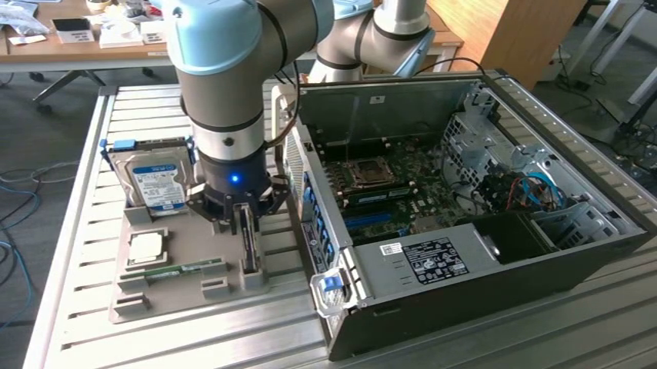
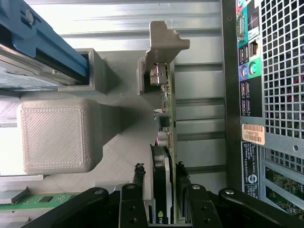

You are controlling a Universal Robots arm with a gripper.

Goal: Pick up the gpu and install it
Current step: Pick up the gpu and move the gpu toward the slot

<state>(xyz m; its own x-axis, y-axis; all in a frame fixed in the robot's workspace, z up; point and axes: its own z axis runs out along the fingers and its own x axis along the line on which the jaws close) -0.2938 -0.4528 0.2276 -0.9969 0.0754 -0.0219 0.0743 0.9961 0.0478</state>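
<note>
On slatted metal table (image 1: 72, 231), desk (image 1: 61, 52) behind: jaws part open around upright gpu (image 2: 160, 175).

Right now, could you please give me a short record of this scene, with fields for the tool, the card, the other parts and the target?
tool: gripper down at the grey holder, part open around the gpu
card: standing on edge in a holder slot
other parts: hard drive standing in its slot; processor chip and memory stick lying flat
target: computer case open, on the exterior view's right, motherboard exposed
</note>
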